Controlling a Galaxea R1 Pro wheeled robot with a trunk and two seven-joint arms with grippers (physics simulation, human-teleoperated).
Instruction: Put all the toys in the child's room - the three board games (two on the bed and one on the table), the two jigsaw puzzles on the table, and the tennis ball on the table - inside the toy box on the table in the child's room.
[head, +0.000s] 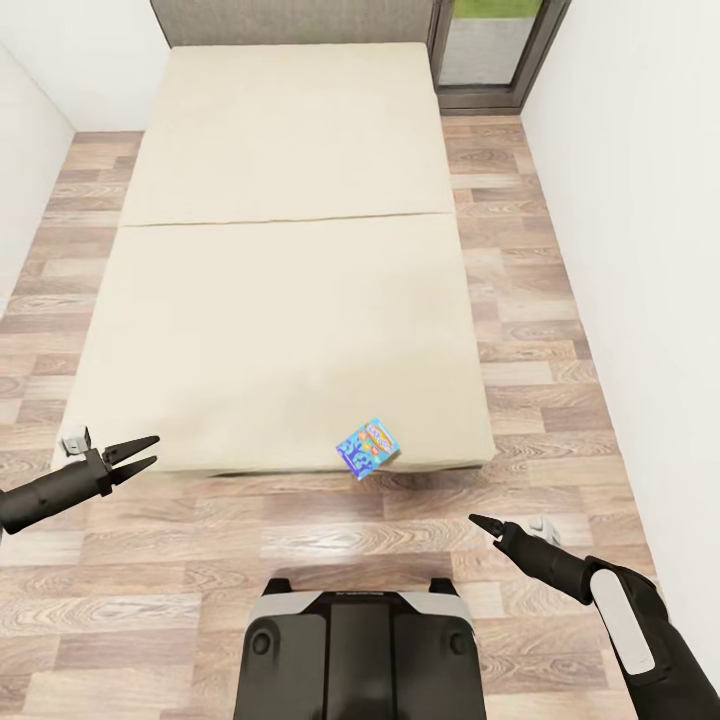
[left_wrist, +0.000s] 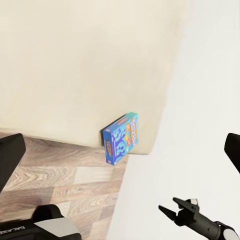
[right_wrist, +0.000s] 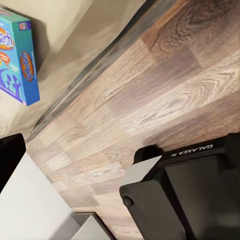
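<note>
A small blue board game (head: 368, 447) lies at the near edge of the bed (head: 280, 300), toward its right corner and jutting slightly over the edge. The same blue box appears in the left wrist view (left_wrist: 121, 138) and the right wrist view (right_wrist: 17, 55). My left gripper (head: 153, 450) hovers open by the bed's near left corner, far left of the box. Over the floor, below and right of the box, my right gripper (head: 478, 521) is open and empty; it also appears as the right gripper (left_wrist: 169, 206) in the left wrist view. The toy box and table are out of view.
The bare beige mattress spans most of the room, with a grey headboard (head: 290, 20) at the far end. Plank floor (head: 560, 330) runs along both sides between the white walls. A dark-framed window (head: 495, 50) is at the back right. My black base (head: 360, 650) stands near the bed's foot.
</note>
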